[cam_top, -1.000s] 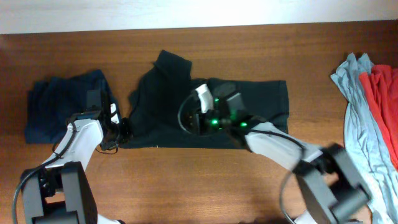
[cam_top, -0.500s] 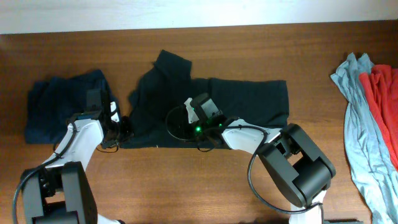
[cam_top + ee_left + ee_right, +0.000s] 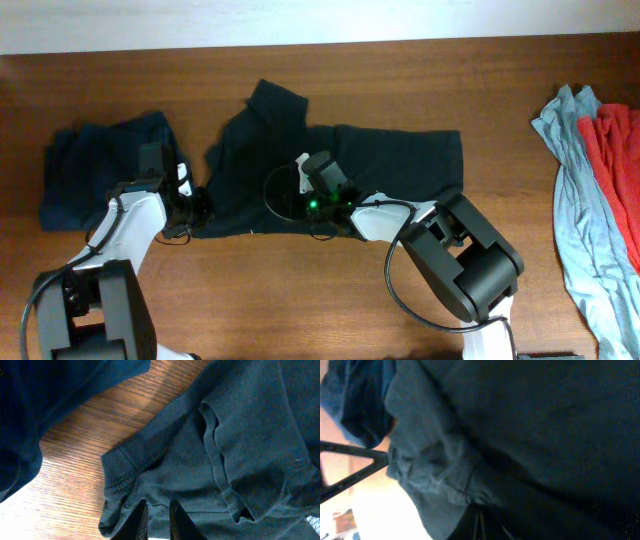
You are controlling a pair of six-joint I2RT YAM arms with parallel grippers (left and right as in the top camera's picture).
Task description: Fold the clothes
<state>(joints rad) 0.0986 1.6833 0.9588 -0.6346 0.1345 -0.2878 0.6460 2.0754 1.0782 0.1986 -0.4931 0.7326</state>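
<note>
the black t-shirt (image 3: 400, 165) lies spread mid-table (image 3: 300, 300), beside a navy garment (image 3: 90, 175). the left gripper (image 3: 157, 521), nearly closed, is at the shirt's lower-left hem. the right gripper (image 3: 480, 526) is closed tight at the shirt's middle; whether it holds cloth i cannot tell

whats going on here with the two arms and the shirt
Two robot arms are working on a black T-shirt spread on the table. The left gripper has its jaws slightly apart at the shirt's lower left edge; the right gripper is shut at mid-shirt, seemingly on a bunched fold. A navy garment lies at the left; a grey-blue garment and a red garment lie at the right.
</note>
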